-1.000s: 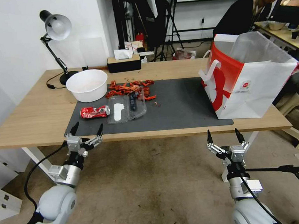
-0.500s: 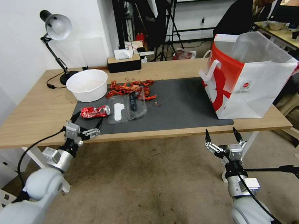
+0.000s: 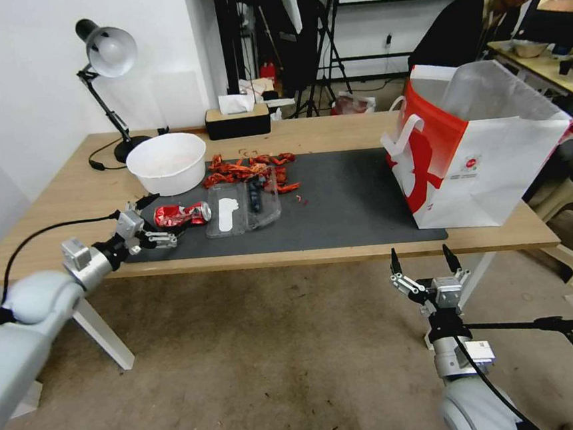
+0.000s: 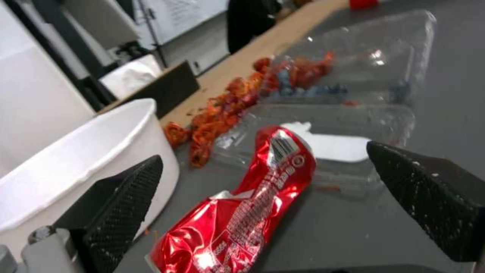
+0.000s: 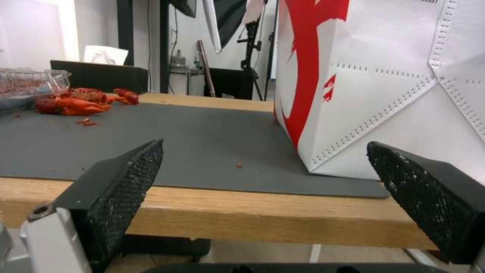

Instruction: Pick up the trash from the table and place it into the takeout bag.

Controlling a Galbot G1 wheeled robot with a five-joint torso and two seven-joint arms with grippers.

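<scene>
The left gripper (image 3: 155, 220) sits low over the near-left corner of the dark grey mat (image 3: 352, 202), level with the crushed red can (image 3: 182, 214). Its fingers are spread apart, one on each side of the can's near end; the left wrist view shows the can (image 4: 242, 204) lying between the two black pads (image 4: 126, 197) with a gap on both sides — no contact is visible. The can's near end is cut off at the edge of that view.

Just beyond the can lies a clear plastic clamshell tray (image 3: 242, 205), open and flat on the mat, with a white strip and some dark blue pieces inside; what those pieces are cannot be made out. Behind it, red shell leftovers (image 3: 249, 170) are scattered along the mat's far edge, next to a white bowl (image 3: 167, 163) whose contents are hard to read.

The takeout bag (image 3: 475, 151) stands upright at the right end of the table (image 3: 66, 221), its clear liner raised above the rim — the inside of the bag is hidden from the head camera.

The right gripper (image 3: 423, 264) hangs below the table's front edge, near the bag, fingers wide apart and holding nothing. Its wrist view shows the table edge and the bag's lower corner (image 5: 384, 94).
</scene>
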